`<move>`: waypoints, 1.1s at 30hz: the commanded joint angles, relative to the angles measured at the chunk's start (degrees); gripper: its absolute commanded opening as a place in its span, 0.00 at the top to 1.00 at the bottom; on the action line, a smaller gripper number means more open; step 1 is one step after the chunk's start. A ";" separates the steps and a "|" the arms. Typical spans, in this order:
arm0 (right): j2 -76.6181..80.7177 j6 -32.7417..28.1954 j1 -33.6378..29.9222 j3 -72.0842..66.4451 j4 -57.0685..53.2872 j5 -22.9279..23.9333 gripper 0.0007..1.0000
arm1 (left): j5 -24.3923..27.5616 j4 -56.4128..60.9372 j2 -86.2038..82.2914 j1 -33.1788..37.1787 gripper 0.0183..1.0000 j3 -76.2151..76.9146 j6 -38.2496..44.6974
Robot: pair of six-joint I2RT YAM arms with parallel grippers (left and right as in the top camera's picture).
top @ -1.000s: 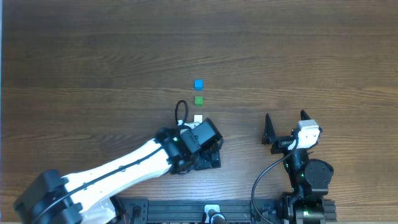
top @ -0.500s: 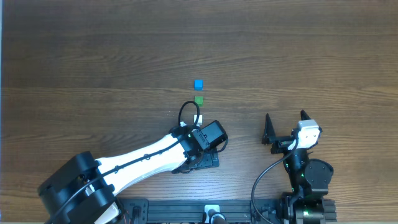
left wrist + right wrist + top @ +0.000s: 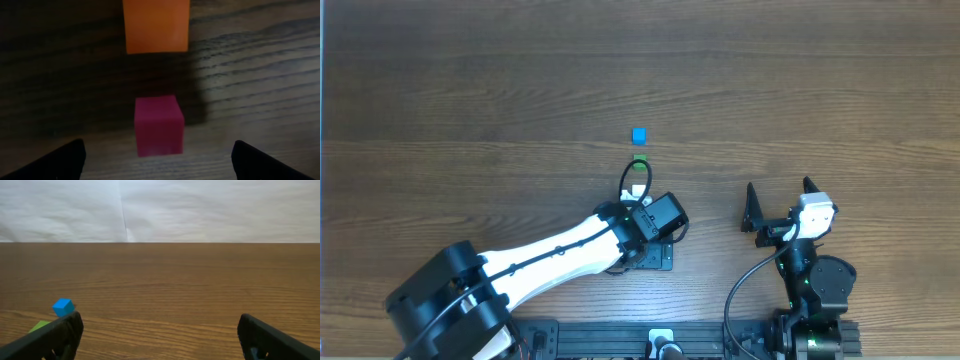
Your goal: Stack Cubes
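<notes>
While the left pincer hangs low over the wooden counter with its fingers spread wide and released, a magenta cube sits centred just ahead of the tips, and an orange cube lies beyond it, close but apart. Farther along the same line, a green cube and a blue cube lie near each other without touching. The right pincer is also released, well off to the right of the cubes.

Counting five cubes: blue cube; green cube; white cube; orange cube; magenta cube; two arms: left arm; right arm.
</notes>
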 commanded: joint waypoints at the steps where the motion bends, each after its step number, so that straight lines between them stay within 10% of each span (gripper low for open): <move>1: -0.26 -0.44 -0.26 -0.26 -0.24 -0.22 0.01 | -1.70 -0.02 2.25 -0.11 0.06 -0.26 2.23; 33: -0.26 -0.44 -0.26 -0.26 -0.24 -0.22 0.01 | -2.05 1.97 5.31 0.00 0.18 -0.13 -2.60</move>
